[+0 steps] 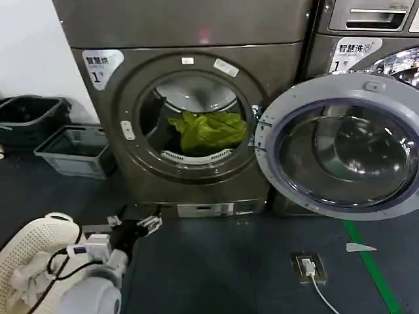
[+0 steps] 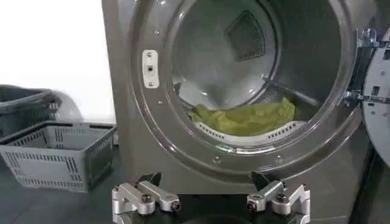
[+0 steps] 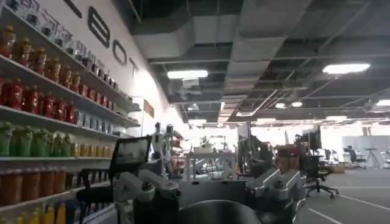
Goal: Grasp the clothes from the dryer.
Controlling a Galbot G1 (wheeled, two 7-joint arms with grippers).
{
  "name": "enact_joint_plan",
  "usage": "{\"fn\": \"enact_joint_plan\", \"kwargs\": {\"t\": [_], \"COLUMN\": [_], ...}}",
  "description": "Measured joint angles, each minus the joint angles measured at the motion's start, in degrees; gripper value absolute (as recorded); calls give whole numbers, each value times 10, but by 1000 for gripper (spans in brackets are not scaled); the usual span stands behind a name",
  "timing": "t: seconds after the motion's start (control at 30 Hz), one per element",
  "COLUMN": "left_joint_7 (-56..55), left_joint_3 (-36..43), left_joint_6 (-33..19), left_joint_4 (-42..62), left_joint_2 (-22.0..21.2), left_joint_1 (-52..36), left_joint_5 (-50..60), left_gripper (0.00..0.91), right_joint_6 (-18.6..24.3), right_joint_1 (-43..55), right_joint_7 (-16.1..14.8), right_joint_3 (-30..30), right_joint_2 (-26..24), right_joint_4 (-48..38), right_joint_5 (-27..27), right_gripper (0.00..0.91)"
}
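While hanging low before the big bronze-grey metal dryer [image 1: 190,111], left gripper [image 2: 210,204] jaws gaping apart, yellow-green fabric clothes [image 2: 247,117] lying inside; right gripper [image 3: 210,189] jaws spread.

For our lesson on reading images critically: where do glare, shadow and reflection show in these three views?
Head view: the open door glass mirrors the room, and the dryer drum is dark around the clothes. Left wrist view: the wall behind the baskets is blown out white. Right wrist view: ceiling lamps glare and the far room is washed out.
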Motion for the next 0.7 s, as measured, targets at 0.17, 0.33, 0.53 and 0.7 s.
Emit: {"fn": "enact_joint_plan", "kwargs": {"t": [0.17,0.33,0.53,0.7], "left_joint_7": [0,1,1,1], "left_joint_3": [0,0,1,1], "left_joint_6": [0,0,0,0], "left_joint_4": [2,5,7,7], "left_joint_2": [0,0,0,0], "left_joint_1": [-3,-4,-4,-4], "left_joint_5": [1,4,4,4], "left_gripper": [907,907,907,907], "right_joint_6": [-1,0,0,1], "right_joint_1": [2,1,1,-1], "right_joint_7": [0,0,0,0], "right_joint_3": [1,1,3,3], "right_joint_2": [-2,-3,-3,-1], "right_joint_4": [-3,-6,-6,-7], "right_joint_5": [0,-1,-1,-1], "right_gripper": [907,907,907,907]}}
